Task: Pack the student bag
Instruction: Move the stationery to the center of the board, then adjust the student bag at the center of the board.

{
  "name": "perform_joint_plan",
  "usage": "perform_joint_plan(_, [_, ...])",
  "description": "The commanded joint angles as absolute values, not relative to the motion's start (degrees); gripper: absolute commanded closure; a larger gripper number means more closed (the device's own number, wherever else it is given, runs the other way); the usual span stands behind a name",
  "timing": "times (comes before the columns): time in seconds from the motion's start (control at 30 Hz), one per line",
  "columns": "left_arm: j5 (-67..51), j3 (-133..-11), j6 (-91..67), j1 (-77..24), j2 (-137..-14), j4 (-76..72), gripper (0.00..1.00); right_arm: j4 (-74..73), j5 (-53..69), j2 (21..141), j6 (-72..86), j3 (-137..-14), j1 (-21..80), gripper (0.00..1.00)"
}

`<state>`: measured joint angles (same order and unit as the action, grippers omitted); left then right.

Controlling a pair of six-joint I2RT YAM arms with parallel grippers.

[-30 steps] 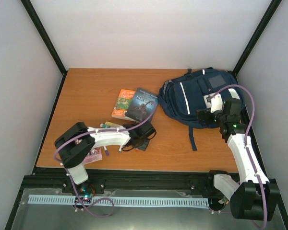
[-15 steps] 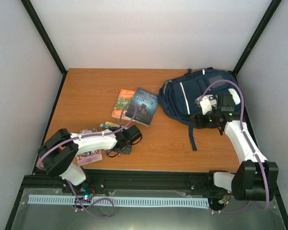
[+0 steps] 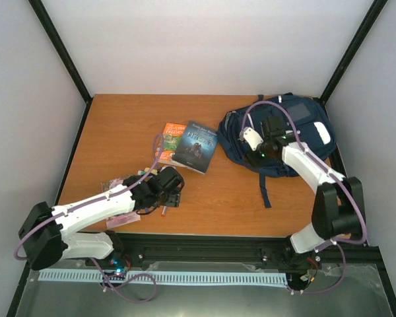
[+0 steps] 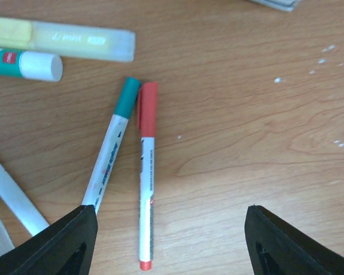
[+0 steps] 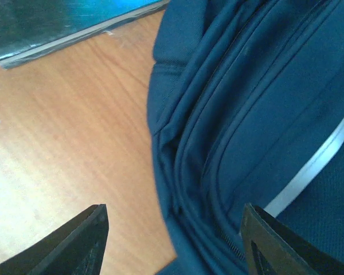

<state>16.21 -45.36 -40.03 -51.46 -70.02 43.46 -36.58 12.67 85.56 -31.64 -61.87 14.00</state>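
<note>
Student bag lies below our parted, empty right fingers, so we centre on its zip seam first; wide, empty left fingers should straddle the red pen.

Nothing reads clearly. The highlighter carries pale print, too faint to make out. The glue stick bears a small red label, illegible. Fine print along the red pen and teal pen is too small. Titles on the orange book and dark book blur.

The left arm stretches low along the near edge of the bench, left fingers spread wide, gripping nothing. The right arm bends over the left part of the bag, right fingers parted, empty.
</note>
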Motion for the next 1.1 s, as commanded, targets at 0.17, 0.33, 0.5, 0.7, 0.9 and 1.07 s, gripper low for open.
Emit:
perform_joint_plan(0.17, [15.52, -46.16, -40.77, -51.15, -67.56, 34.34, 0.25, -35.40, 4.92, 99.62, -28.94, -74.76, 18.18, 0.35])
perform_joint_plan(0.33, [14.77, -50.18, -39.96, -51.20, -72.85, 34.78, 0.25, -36.07, 2.24, 106.02, -26.82, -79.72, 19.88, 0.36])
perform_joint_plan(0.5, [12.71, -52.23, -40.12, -51.20, -74.66, 33.88, 0.25, -37.36, -1.42, 111.83, -23.96, -81.59, 20.48, 0.34])
perform_joint_plan(0.7, [12.29, -53.19, -39.90, -51.23, -73.81, 33.25, 0.25, -37.13, -7.77, 113.05, -21.80, -79.58, 20.47, 0.49])
perform_joint_plan(0.9, [12.01, -52.76, -39.92, -51.19, -75.11, 32.18, 0.25, -38.07, -2.25, 105.42, -26.90, -72.49, 21.48, 0.90])
perform_joint_plan(1.07, [11.48, -53.34, -39.84, -51.24, -75.76, 31.47, 0.25, -42.88, -0.31, 93.12, -35.06, -60.61, 22.59, 0.97])
